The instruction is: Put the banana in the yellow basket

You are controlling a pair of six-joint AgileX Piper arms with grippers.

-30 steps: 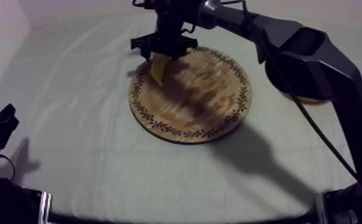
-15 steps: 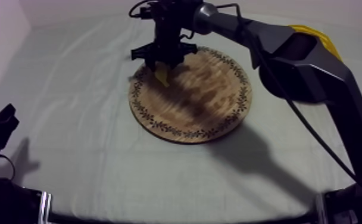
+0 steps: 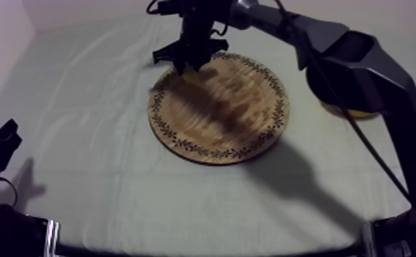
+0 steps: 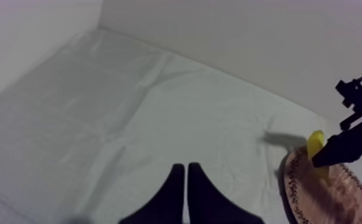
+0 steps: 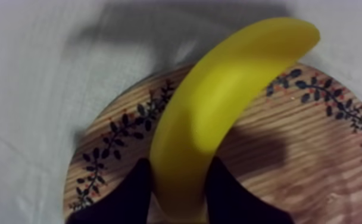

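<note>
**Banana gripped over the board's far rim**

The banana (image 5: 219, 113) is clamped between the two black fingers of the right gripper (image 5: 180, 193), which are closed on its thicker end. Its free tip reaches past the patterned rim of the wooden board (image 5: 296, 149) and out over the cloth (image 5: 34, 89). From above, the right gripper hangs over the board's far-left rim and hides most of the fruit. The left wrist view suggests the banana stands nearly upright at that rim, but whether it touches the wood is hard to tell. The yellow basket (image 3: 347, 111) sits right of the board, largely behind the right arm. The left gripper (image 4: 185, 168), well off the board's near-left side, has its fingers pressed together on nothing.
</note>
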